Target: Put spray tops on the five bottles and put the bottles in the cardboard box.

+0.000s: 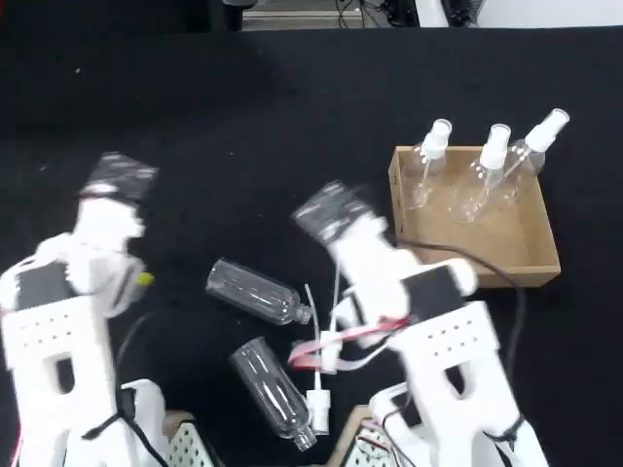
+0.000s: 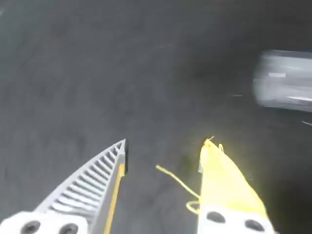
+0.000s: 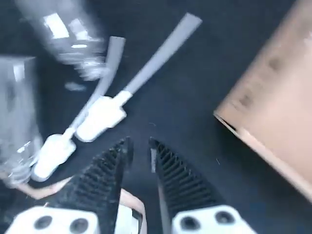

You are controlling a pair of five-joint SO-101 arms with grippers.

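Note:
Three clear bottles with white spray tops stand leaning in the cardboard box at the right. Two bare bottles lie on the black table, one in the middle and one nearer the front. Two loose spray tops with long tubes lie beside them, just ahead of my right gripper. That gripper hangs over the cloth with its fingers a narrow gap apart and nothing between them. My left gripper is part open above bare cloth, with a blurred bottle off to one side.
The box corner is close beside my right gripper. The left arm stands to the left of the lying bottles, the right arm between them and the box. A red and white cable trails by the spray tops.

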